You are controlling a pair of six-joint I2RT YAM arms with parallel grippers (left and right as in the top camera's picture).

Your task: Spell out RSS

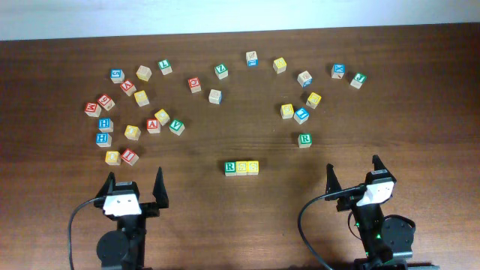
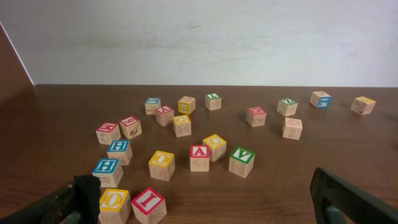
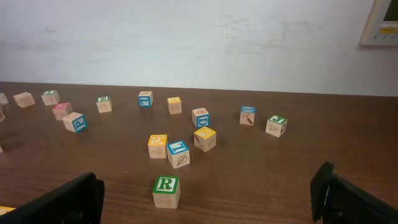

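Toward six o'clock on the table (image 1: 225,225), between the two arms:

Item 1, word row. R cube (image 1: 231,167), green face with a white letter, is sitting at the nine o'clock end. First yellow cube (image 1: 241,167) is touching its three o'clock side. Second yellow cube (image 1: 253,167) is touching that one and closing the row. Letters on the yellow pair are showing too small to read.

Item 2, step in hand (judged). The word is looking laid out, so only checking and keeping clear are remaining. A careful operator is confirming that both yellow faces are reading S, nudging only a crooked cube, and coming down from above. A sideways sweep is risking a scattered row.

Item 3, spare R cube (image 1: 304,139). It is lying at two o'clock of the row, well apart, and is not needing a move.

Item 4, poses. Left gripper (image 1: 135,177) is resting at eight o'clock of the row, pointing toward twelve, fingers (image 2: 84,194) spread wide and holding nothing. Right gripper (image 1: 352,166) is resting between three and four o'clock, likewise pointing toward twelve, fingers (image 3: 71,199) wide and empty.
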